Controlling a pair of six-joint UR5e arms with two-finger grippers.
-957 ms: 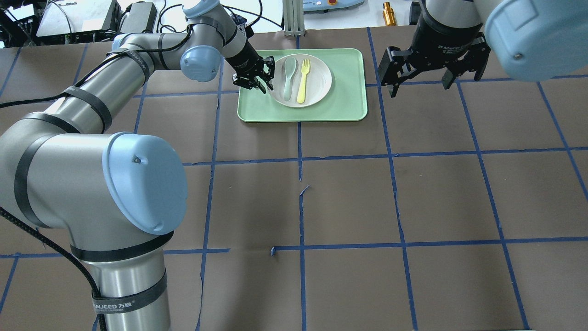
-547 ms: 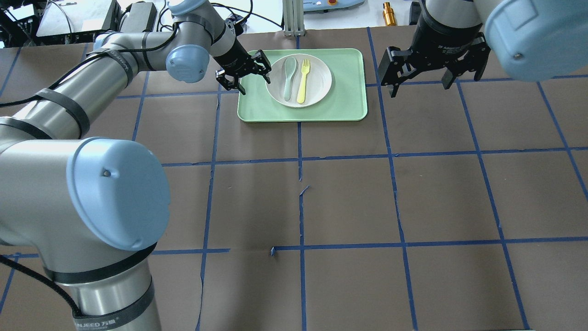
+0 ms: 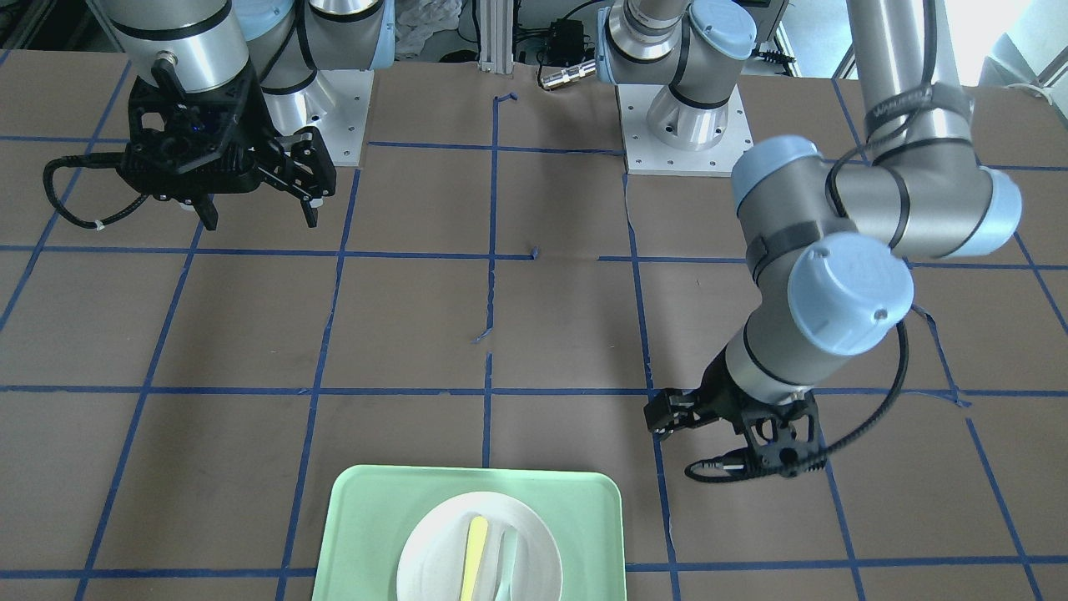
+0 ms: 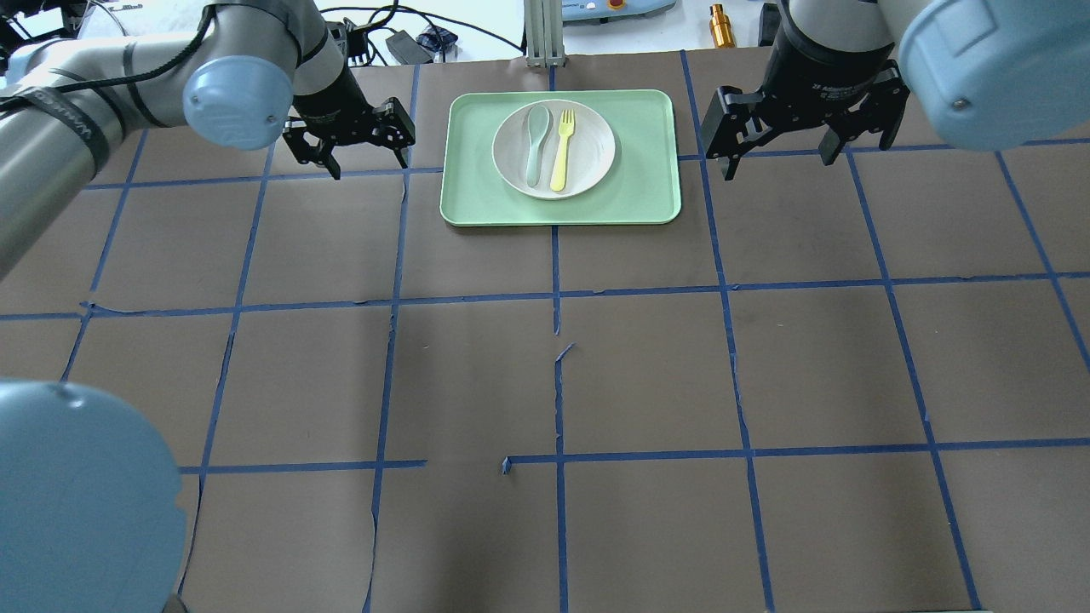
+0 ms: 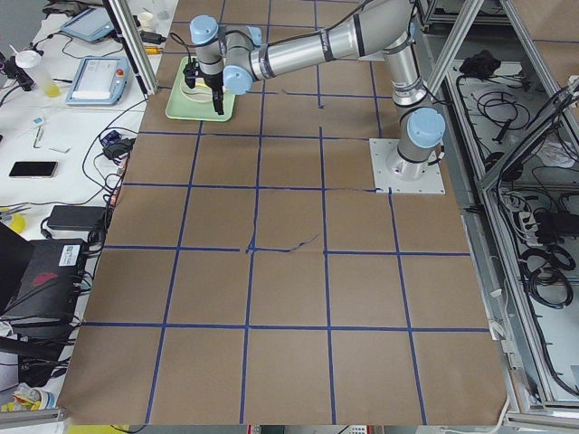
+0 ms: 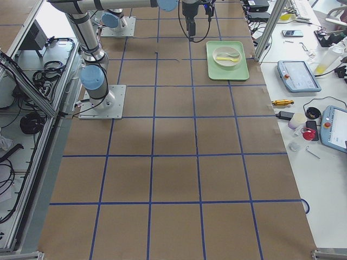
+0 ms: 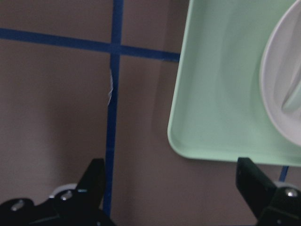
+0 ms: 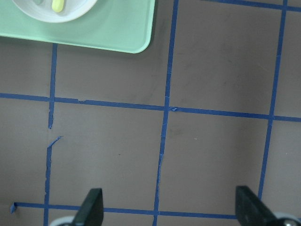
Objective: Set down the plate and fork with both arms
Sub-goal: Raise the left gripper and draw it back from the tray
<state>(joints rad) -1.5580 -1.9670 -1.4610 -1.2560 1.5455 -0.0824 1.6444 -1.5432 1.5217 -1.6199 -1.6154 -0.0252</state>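
Left gripper (image 4: 368, 164) withdrawn off tray (image 4: 647, 189), plate (image 4: 593, 146) inside, holding fork (image 4: 561, 149), spoon (image 4: 536, 140)

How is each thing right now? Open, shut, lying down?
Mint-green rectangular tray: flat on table.
Round white plate: flat on the tray.
Small yellow plastic fork: lying on the plate.
Pale grey-green spoon: lying beside the fork.
Left end effector: open, empty.
Right end effector: open, empty.

At the upper middle of the overhead view, a mint-green rectangular plastic tray (image 4: 639, 191) carries a round white plate (image 4: 593, 145). On the plate are a bright yellow plastic fork (image 4: 562, 149) and a pale grey-green spoon (image 4: 536, 145). The brown table covering (image 4: 647, 366) bears a blue tape grid. The silver-grey left arm (image 3: 884, 50) and right arm (image 3: 179, 42) have light blue joint caps. The left gripper (image 4: 369, 162) and right gripper (image 4: 779, 162) are black.
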